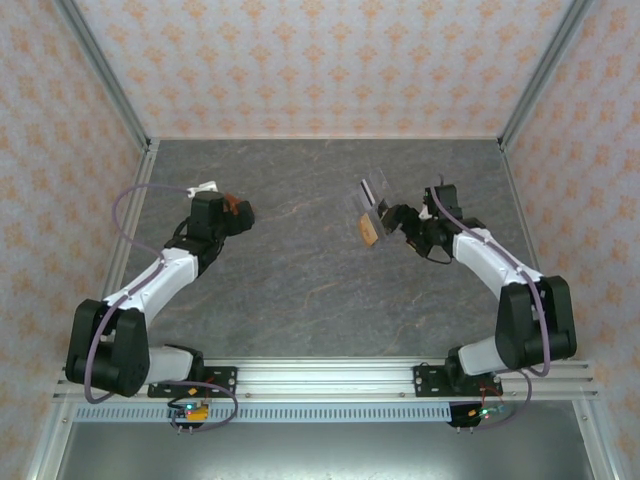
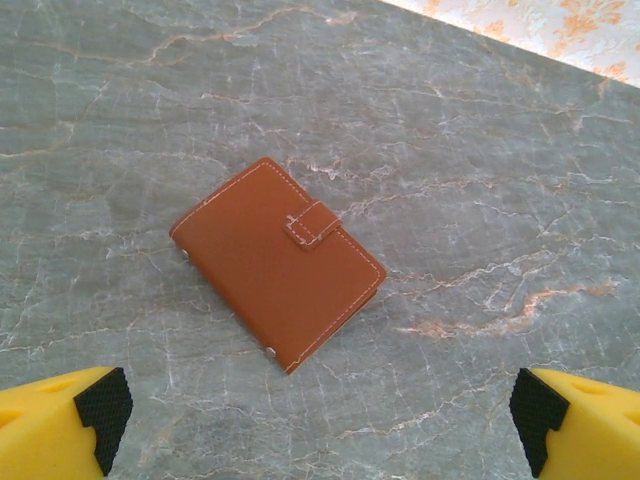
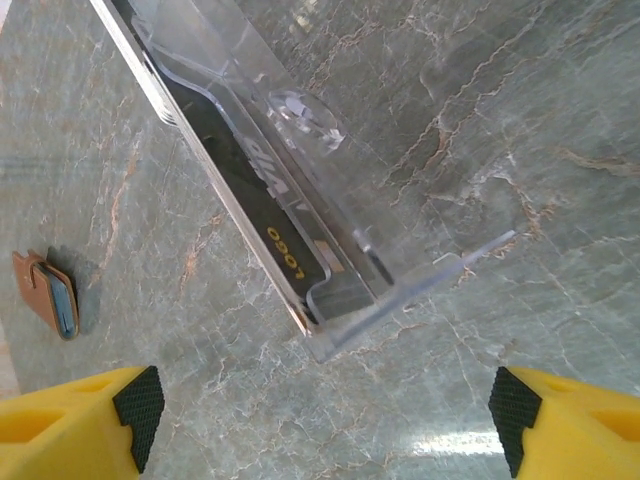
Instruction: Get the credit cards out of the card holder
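Left wrist view: one card holder (image 2: 278, 262), shut with its tab, flat on the counter (image 2: 480, 150).
Left jaws: wide open above it, holding nothing.
Right wrist view: one clear sleeve (image 3: 330, 170), one dark card (image 3: 240, 185) inside.
Writing: yellow letters, LOGO; white letters not readable.
Right jaws: apart, empty, clear sleeve just ahead.
Top external view: card holder left, clear sleeve right, well apart.
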### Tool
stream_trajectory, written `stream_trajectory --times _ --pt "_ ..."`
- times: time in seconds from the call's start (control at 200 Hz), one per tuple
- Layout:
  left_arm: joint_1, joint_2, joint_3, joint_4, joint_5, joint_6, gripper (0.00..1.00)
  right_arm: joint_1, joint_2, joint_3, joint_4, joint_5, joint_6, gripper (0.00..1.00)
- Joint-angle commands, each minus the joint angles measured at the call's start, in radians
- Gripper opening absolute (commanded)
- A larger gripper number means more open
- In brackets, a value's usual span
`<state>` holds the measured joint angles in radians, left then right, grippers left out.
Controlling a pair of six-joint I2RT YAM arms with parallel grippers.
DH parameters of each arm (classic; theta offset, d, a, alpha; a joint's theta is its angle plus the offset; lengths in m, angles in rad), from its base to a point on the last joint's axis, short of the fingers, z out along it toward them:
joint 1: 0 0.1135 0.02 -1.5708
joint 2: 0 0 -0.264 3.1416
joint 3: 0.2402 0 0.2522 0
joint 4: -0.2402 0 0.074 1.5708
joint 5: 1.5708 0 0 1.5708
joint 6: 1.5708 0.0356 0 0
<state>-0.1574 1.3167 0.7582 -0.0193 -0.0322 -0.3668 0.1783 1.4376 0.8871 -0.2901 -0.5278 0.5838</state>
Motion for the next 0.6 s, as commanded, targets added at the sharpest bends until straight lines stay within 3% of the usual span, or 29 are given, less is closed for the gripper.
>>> stream_trajectory --times 0.0,0.19,0.596 --pt "-0.001 0.037 0.056 -0.042 0.004 -0.024 1.00 0.000 0.041 0.027 0.072 -0.032 0.030 0.86" --pt "0.004 0.151 0.187 -0.164 -0.018 -0.036 1.00 0.001 0.141 0.099 0.101 -0.049 0.011 0.83" --pt "0.078 0.449 0.538 -0.394 -0.081 -0.038 1.00 -0.001 0.262 0.267 0.014 0.078 -0.118 0.82"
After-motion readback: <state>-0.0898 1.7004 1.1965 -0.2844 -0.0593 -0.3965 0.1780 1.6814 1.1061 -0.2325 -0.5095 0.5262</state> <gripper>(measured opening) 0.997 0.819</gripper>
